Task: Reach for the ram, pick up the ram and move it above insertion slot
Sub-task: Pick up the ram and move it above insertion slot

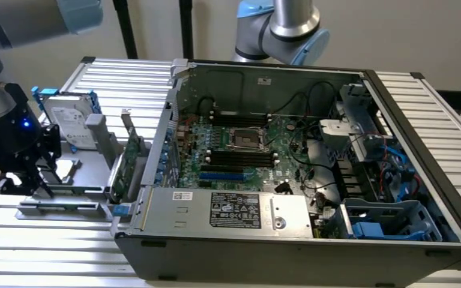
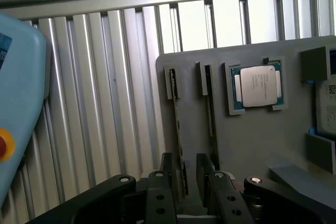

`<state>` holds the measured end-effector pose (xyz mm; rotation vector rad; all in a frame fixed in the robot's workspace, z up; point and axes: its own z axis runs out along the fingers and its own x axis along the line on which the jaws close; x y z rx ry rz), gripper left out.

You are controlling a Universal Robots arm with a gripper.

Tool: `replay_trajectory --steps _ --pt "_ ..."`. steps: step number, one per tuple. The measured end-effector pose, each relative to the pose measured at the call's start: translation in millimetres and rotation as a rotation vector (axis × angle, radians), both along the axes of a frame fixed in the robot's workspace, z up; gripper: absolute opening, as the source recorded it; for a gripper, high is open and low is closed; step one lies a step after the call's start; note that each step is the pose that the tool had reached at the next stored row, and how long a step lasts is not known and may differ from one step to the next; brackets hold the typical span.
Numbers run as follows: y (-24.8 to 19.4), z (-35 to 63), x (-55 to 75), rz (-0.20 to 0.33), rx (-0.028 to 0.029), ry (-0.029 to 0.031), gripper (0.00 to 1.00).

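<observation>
In the wrist view two thin ram sticks stand on edge in a grey fixture [image 2: 247, 145]. One ram [image 2: 179, 129] runs down between my fingers; the other ram [image 2: 211, 116] lies just outside one finger. My gripper [image 2: 185, 174] is open, its fingers [image 2: 167, 169] straddling the first stick with a gap still showing on one side. In the exterior view my gripper [image 1: 18, 185] hangs low over the fixture [image 1: 58, 207], at the exterior view's left of the open computer case. The black insertion slots [image 1: 239, 158] lie parallel on the motherboard, well away from the gripper.
A square silver processor chip [image 2: 256, 86] sits in the fixture beside the sticks. A green expansion card [image 1: 126, 161] and a hard drive [image 1: 69, 123] stand on the fixture, the card next to the case wall [image 1: 162, 138]. A blue slot [image 1: 221, 177], cables and a pale blue device with a red button [image 2: 16, 103] are nearby.
</observation>
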<state>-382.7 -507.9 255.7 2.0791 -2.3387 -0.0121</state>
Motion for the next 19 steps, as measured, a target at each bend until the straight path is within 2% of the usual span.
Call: replay_trajectory --steps 19 --pt "-1.7 -34.6 0.0 0.037 0.0004 0.0000 0.33"
